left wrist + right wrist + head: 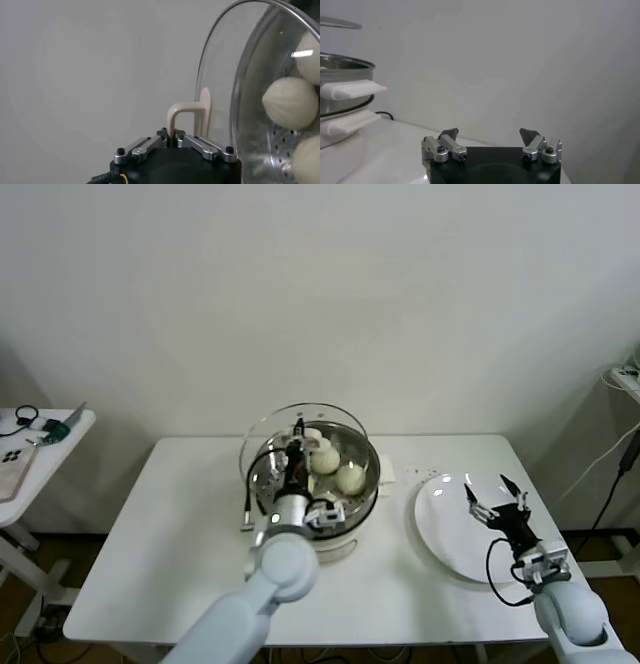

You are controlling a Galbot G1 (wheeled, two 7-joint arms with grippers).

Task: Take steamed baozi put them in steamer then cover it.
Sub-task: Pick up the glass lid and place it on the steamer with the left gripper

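Observation:
The steamer [372, 472], a shiny steel basket on a cream pot base, stands mid-table with several off-white steamed baozi [350, 478] inside. My left gripper [296, 452] is shut on the cream handle [187, 112] of the round glass lid [300, 416], which it holds nearly level above the steamer. In the left wrist view the gripper [171, 134] pinches the handle's leg, with the lid [220, 75] and baozi [290, 102] just beyond. My right gripper [497, 499] hangs open and holding nothing over the white plate [445, 534], as the right wrist view shows [490, 134].
The white table [170, 524] carries the pot and the plate. A small side table [40, 446] with loose items stands at the far left. Cables hang at the right edge [625, 454]. The steamer's side handle [350, 89] shows in the right wrist view.

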